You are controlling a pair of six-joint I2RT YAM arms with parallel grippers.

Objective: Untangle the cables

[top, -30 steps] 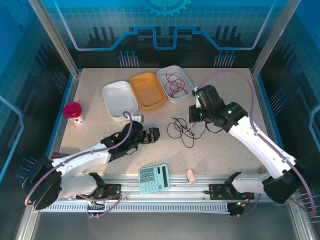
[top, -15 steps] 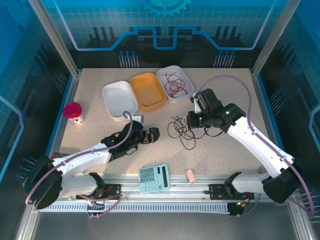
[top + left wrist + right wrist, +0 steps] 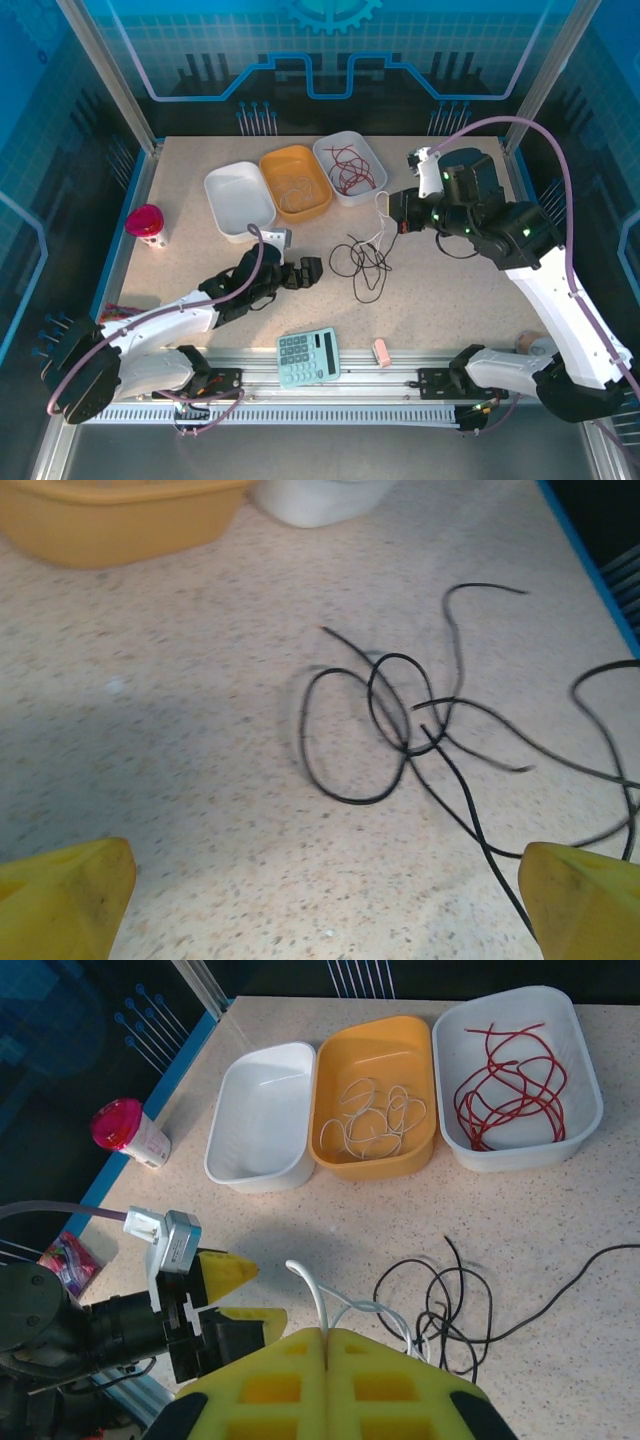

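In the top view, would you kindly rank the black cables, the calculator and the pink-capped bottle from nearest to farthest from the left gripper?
From the left gripper:
1. black cables, just to its right.
2. calculator, nearer the arm bases.
3. pink-capped bottle, farthest, well out to the left.

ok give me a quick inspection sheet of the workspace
surface: speckled beige table
job's things: black cables tangled mid-table; red cables in white bin; whitish cables in orange bin; other white bin empty
clutter: calculator, pink-capped bottle, small pink block
grippers: left gripper open near the tangle; right gripper shut on a white cable
cables: mauve hoses arc over both arms
surroundings: blue panelled enclosure, metal frame
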